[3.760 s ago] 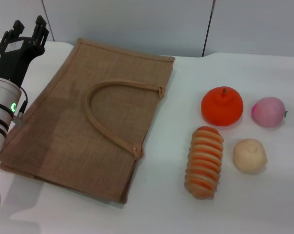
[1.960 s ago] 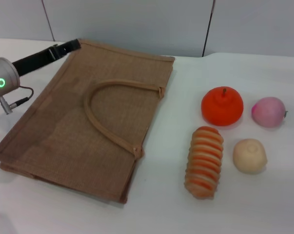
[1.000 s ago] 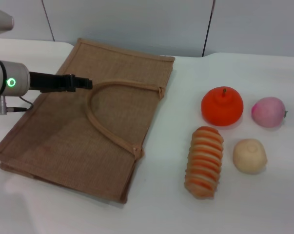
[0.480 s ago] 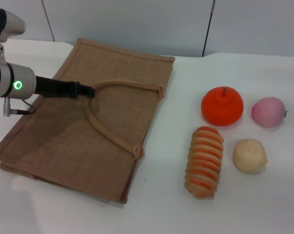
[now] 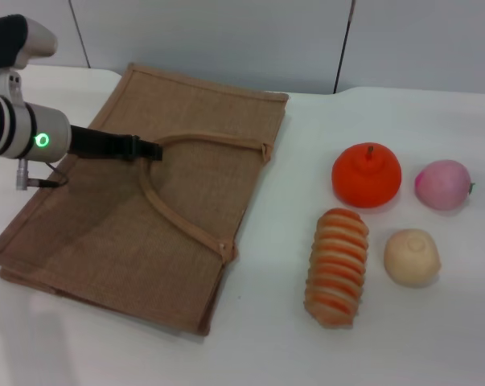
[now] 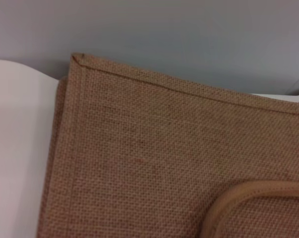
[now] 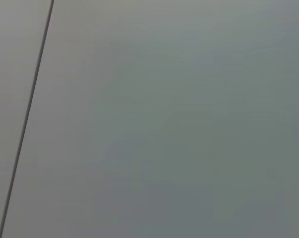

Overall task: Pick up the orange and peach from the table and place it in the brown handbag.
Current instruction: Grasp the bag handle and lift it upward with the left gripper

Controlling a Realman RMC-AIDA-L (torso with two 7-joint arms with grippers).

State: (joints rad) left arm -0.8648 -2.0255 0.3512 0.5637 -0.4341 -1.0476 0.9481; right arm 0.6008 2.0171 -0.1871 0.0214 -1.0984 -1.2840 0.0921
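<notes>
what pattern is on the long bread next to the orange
The long bread has orange and cream stripes running across it, clearest in the head view.

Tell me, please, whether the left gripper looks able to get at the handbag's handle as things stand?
Probably yes: the left gripper is already at the handle of the flat brown handbag, with nothing lying on it.
</notes>
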